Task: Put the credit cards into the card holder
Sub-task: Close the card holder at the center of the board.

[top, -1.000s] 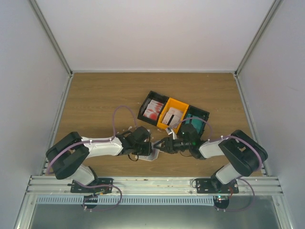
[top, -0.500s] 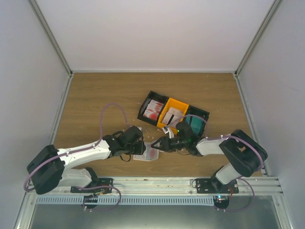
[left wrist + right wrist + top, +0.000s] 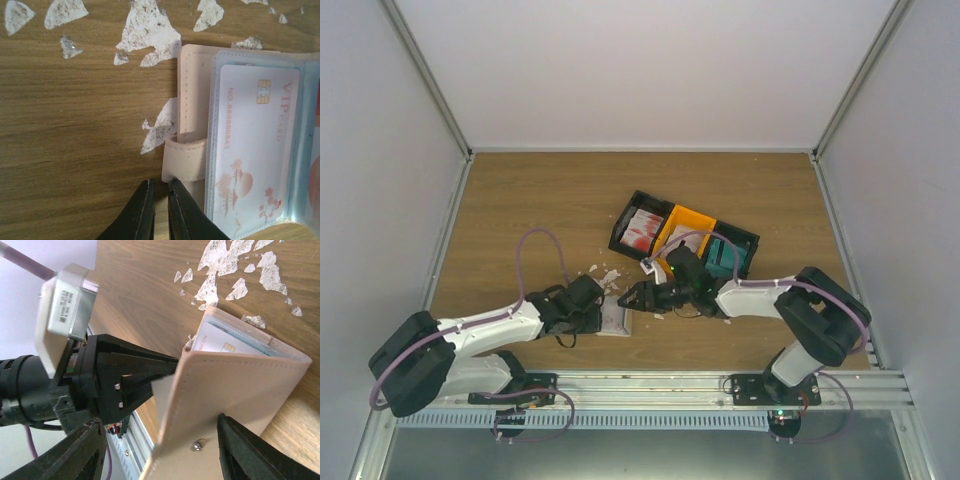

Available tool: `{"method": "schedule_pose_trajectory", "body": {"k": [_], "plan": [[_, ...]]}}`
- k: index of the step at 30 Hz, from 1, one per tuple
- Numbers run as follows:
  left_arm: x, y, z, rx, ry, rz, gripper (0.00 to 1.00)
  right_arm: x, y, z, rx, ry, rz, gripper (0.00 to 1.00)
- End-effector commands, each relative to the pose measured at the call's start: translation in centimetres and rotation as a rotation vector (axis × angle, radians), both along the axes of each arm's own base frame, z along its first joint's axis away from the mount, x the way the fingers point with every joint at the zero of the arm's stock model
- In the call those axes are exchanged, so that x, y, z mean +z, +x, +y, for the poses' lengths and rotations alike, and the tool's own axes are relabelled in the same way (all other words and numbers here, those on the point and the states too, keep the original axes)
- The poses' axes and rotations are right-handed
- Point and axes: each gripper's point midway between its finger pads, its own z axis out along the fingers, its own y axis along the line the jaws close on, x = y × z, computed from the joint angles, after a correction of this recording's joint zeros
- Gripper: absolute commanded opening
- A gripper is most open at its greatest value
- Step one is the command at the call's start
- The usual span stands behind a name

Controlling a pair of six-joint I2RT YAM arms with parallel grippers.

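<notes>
The beige card holder [image 3: 192, 130] lies open on the wood, with a pale pinkish-grey credit card [image 3: 252, 150] in its clear sleeve. My left gripper [image 3: 161, 186] is shut, its tips touching the edge of the holder's strap [image 3: 185, 161] with nothing between them. My right gripper [image 3: 160, 429] is open around the holder's raised flap [image 3: 235, 390], which stands tilted up, the snap side facing the camera. In the top view the holder [image 3: 615, 318] lies between the left gripper [image 3: 597, 312] and the right gripper [image 3: 635, 297]. More cards [image 3: 640, 230] lie in the tray.
A black-and-orange three-bin tray [image 3: 672, 209] stands behind the grippers, holding red-blotched, pale and teal cards. White crumb-like scraps [image 3: 150, 30] are strewn on the wood left of and beyond the holder. The table's near edge rail [image 3: 640, 385] is close in front of the holder.
Both grippers and the card holder have shifted left. The left arm has drawn back; the right gripper followed and now has the flap tilted up.
</notes>
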Motion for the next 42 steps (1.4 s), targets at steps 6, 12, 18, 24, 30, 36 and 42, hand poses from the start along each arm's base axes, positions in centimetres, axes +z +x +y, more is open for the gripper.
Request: {"method": "schedule_pose_trajectory", "body": {"k": [6, 12, 18, 24, 30, 36, 42], "plan": [[-0.5, -0.3, -0.5, 0.007, -0.164, 0.017, 0.12, 0.9, -0.4, 2.3, 0.058, 0.124, 0.013, 0.66], [-0.2, -0.1, -0.5, 0.002, -0.229, 0.021, 0.13, 0.8, 0.5, 1.8, 0.007, 0.076, -0.024, 0.66], [0.7, 0.3, -0.2, -0.001, -0.248, 0.001, 0.13, 1.0, 1.4, 0.6, -0.056, 0.018, -0.088, 0.68], [4.9, 1.3, -0.7, -0.025, -0.317, -0.107, 0.24, 1.1, 1.1, 2.2, -0.005, 0.087, -0.047, 0.67], [8.1, 1.5, -1.1, -0.043, -0.401, -0.199, 0.37, -0.2, 1.5, 3.7, 0.025, 0.060, -0.010, 0.68], [6.8, 0.7, -1.6, -0.069, -0.435, -0.164, 0.50, -4.0, 1.4, 3.1, -0.003, -0.047, 0.080, 0.68], [4.3, 0.7, -1.8, -0.074, -0.401, -0.101, 0.52, -2.1, 2.1, 2.8, -0.031, -0.044, 0.004, 0.68]]}}
